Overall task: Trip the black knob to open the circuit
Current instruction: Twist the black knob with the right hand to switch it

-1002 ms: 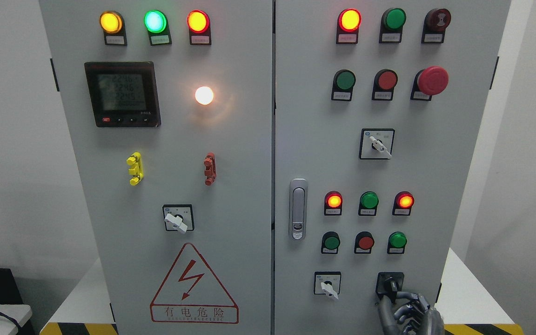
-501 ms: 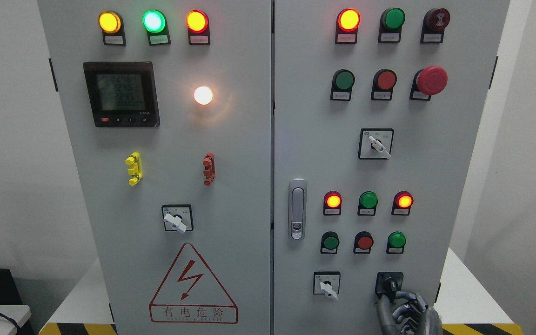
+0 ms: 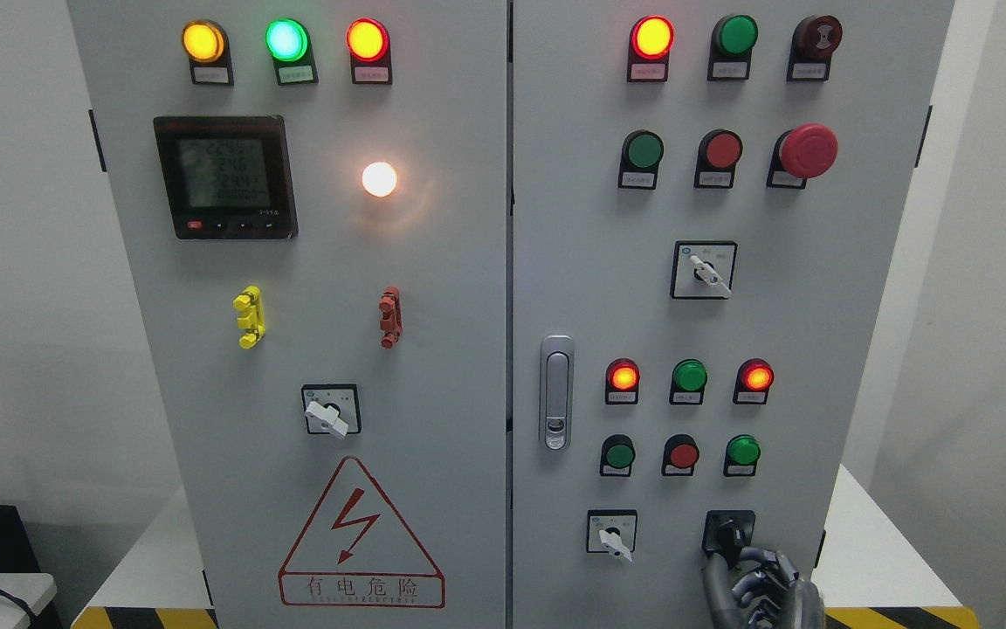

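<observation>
Black knob (image 3: 733, 534) sits low on my cabinet's right door (image 3: 782, 332); from the head view, my right hand (image 3: 761, 587) curls its fingers (image 3: 752, 556) around its lever. It looks rigid and spring-detented, so I'd pinch the lever, twisting firmly.

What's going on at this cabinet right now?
The robot's right hand is at the bottom right of the grey electrical cabinet, its fingers curled at the black knob on the right door. Whether the knob has been turned cannot be told. Several indicator lamps are lit, including the white lamp on the left door. The left hand is not in view.
</observation>
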### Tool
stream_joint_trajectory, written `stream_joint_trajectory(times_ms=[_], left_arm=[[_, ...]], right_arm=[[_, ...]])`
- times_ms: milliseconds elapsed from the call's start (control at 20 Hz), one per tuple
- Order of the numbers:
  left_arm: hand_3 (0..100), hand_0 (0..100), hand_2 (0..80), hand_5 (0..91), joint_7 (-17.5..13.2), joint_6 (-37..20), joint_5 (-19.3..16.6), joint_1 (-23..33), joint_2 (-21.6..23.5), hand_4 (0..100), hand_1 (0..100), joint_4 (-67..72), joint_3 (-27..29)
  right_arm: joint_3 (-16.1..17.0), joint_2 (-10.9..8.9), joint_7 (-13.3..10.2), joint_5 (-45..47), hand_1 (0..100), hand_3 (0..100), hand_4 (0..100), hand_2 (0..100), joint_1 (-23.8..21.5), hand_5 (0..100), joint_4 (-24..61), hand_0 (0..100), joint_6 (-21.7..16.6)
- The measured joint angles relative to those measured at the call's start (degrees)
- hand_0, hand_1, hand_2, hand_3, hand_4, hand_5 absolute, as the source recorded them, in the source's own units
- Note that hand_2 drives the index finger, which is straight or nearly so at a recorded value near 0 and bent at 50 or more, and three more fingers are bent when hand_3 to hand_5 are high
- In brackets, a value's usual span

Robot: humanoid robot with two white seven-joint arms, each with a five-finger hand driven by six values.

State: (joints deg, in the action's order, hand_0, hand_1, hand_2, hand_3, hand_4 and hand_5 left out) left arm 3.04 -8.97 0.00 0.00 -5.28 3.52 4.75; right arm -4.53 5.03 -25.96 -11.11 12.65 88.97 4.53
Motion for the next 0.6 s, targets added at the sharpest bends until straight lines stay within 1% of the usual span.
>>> stream_joint_trajectory(times_ms=[601], left_arm=[[0, 12, 0.0, 0.0, 0.0, 0.0, 0.0, 0.0, 0.0, 0, 39, 0.0, 0.0]], right_arm=[[-0.08, 0.19, 0.02, 0.03, 73, 89, 90, 56, -0.08, 93, 0.16, 48, 0.0]])
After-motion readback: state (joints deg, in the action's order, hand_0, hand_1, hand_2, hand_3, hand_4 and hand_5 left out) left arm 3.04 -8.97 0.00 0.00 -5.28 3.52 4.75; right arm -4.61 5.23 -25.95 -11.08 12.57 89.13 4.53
